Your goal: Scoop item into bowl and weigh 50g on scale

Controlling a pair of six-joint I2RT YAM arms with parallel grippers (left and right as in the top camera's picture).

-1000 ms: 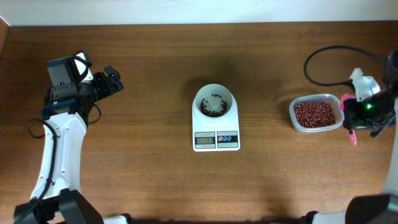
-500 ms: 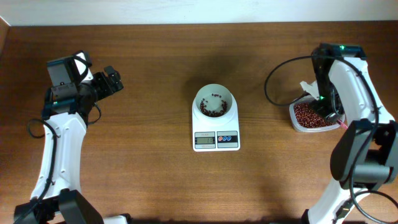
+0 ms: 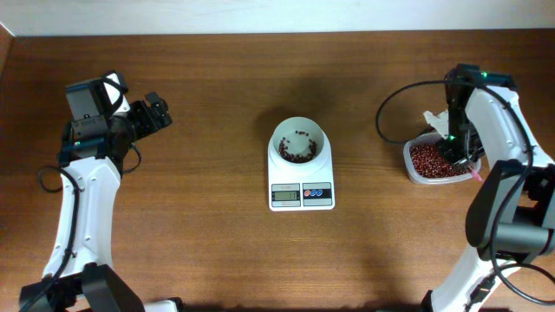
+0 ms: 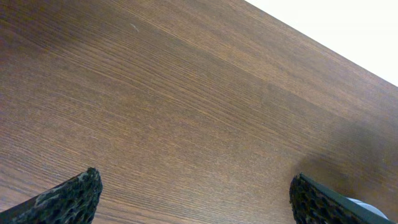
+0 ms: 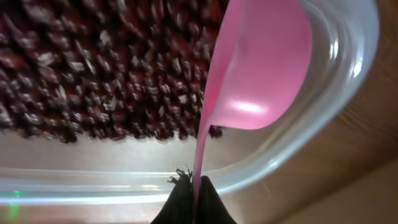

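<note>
Here, right hand point(image 5: 193, 202) (pinching pink scoop point(image 5: 261, 68)), beans point(image 5: 106, 68) just ahead

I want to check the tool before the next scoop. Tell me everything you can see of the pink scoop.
The pink scoop looks like smooth, glossy plastic: a rounded cup with a bright highlight and a thin handle seen edge-on. The right hand is shut on that handle. The cup sits inside the clear tub, near its wall, its edge against the beans. Whether it holds any beans cannot be told.
</note>
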